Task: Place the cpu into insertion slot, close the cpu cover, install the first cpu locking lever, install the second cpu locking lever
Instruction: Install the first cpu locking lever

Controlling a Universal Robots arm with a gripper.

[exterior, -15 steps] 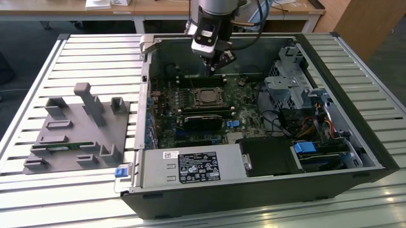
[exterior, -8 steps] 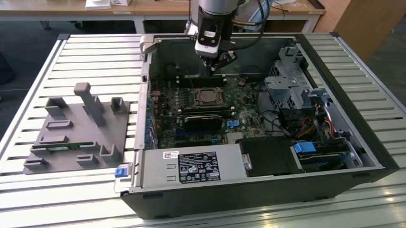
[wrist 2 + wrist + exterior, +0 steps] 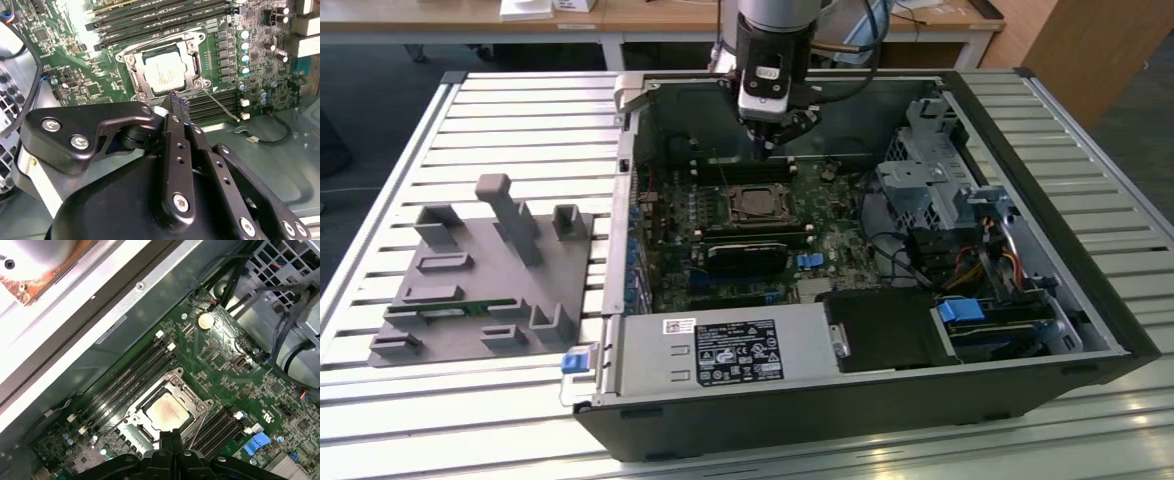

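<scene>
The cpu (image 3: 167, 74) (image 3: 167, 411), a silver-grey square chip, lies in the insertion slot (image 3: 754, 204) on the green motherboard. The cpu cover (image 3: 193, 61) (image 3: 194, 401), a silvery frame, lies flat around it. One thin wire locking lever (image 3: 220, 105) sticks out from the socket corner, slanting over the memory slots. My gripper (image 3: 178, 101) (image 3: 172, 438) (image 3: 782, 132) hangs just above the socket's edge, beside that corner. Its black fingers are shut together with nothing between them.
Long black memory slots (image 3: 127, 377) flank the socket. A black module (image 3: 750, 258) sits nearer the case front, then a labelled power supply (image 3: 720, 350). A drive cage with cables (image 3: 934, 175) stands at the exterior view's right. A grey fixture (image 3: 480, 270) lies on the slatted table.
</scene>
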